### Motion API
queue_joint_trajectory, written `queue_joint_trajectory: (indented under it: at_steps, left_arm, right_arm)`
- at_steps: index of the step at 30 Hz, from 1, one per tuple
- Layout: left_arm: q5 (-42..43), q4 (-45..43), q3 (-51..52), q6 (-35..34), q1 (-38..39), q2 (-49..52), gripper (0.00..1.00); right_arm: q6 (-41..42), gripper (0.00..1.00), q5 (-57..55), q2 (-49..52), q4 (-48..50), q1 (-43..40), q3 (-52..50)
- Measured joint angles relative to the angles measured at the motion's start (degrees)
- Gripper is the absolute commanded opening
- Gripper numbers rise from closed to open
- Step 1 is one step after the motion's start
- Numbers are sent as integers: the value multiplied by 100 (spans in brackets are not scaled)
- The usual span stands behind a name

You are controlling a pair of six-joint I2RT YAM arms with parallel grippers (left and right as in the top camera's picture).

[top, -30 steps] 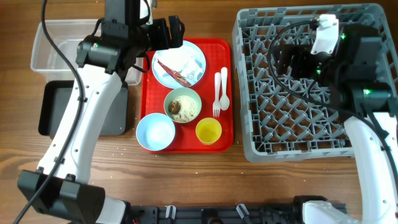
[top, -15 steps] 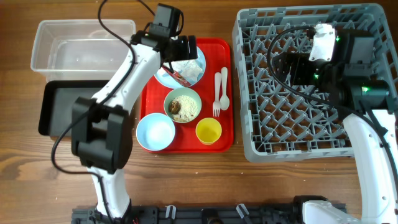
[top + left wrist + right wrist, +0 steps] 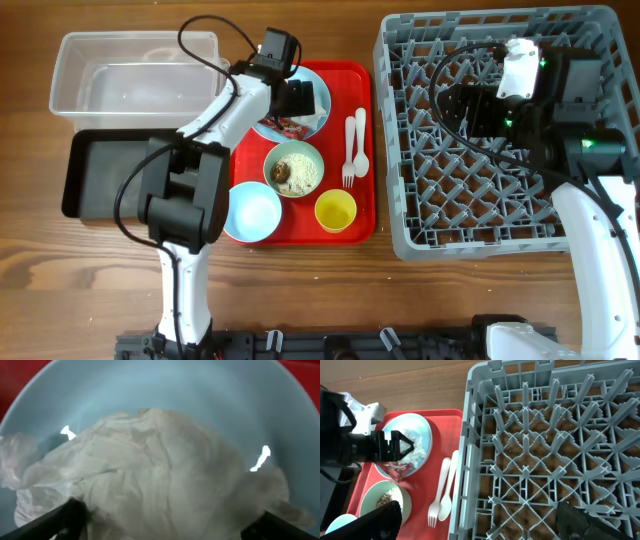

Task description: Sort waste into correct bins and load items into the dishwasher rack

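My left gripper (image 3: 300, 98) is open and low over the pale blue plate (image 3: 318, 88) on the red tray. In the left wrist view its fingertips (image 3: 70, 516) stand wide apart on either side of the crumpled white paper (image 3: 155, 470), which lies on the plate (image 3: 165, 385). The red wrapper (image 3: 291, 126) lies at the plate's near edge. The green bowl (image 3: 293, 168) holds brownish scraps. The blue bowl (image 3: 250, 212), yellow cup (image 3: 335, 210), fork (image 3: 349, 152) and spoon (image 3: 361, 140) are on the tray. My right gripper (image 3: 452, 102) is open and empty over the grey rack (image 3: 500, 215).
The clear tub (image 3: 130, 75) stands at the far left, with the black tray (image 3: 95, 175) in front of it. The red tray (image 3: 355, 228) lies between the bins and the rack. The right wrist view shows the rack (image 3: 545, 435), the fork (image 3: 435, 507) and the spoon (image 3: 449, 491).
My left arm has come down over the plate, jaws now around the white paper. The right arm has barely moved.
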State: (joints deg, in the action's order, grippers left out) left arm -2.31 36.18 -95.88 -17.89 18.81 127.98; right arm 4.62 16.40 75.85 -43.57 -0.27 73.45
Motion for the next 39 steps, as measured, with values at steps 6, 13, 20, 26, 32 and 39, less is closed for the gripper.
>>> queue_joint_trajectory:
  at_steps: [6, 13, 20, 26, 32, 39]
  left_arm:
    - [-129, -7, -42, -57, -22, 50, 6]
    - [-122, 0, -42, -46, -15, 61, 4]
    - [-76, 4, -42, -46, -35, -339, 4]
    - [-20, 170, -87, -46, -691, -1899, 4]
    - [-24, 549, -210, -76, -1812, -2455, 31]
    - [-42, 514, -15, -85, -2304, -1626, 100]
  right_arm:
    - [2, 100, -2, 125, -13, 0, 0]
    - [0, 100, -17, 262, -15, 0, 0]
    - [2, 100, -17, 262, -15, 0, 0]
    - [2, 100, -17, 262, -15, 0, 0]
    - [2, 100, -17, 262, -13, 0, 0]
    - [2, 100, -20, 262, -17, 0, 0]
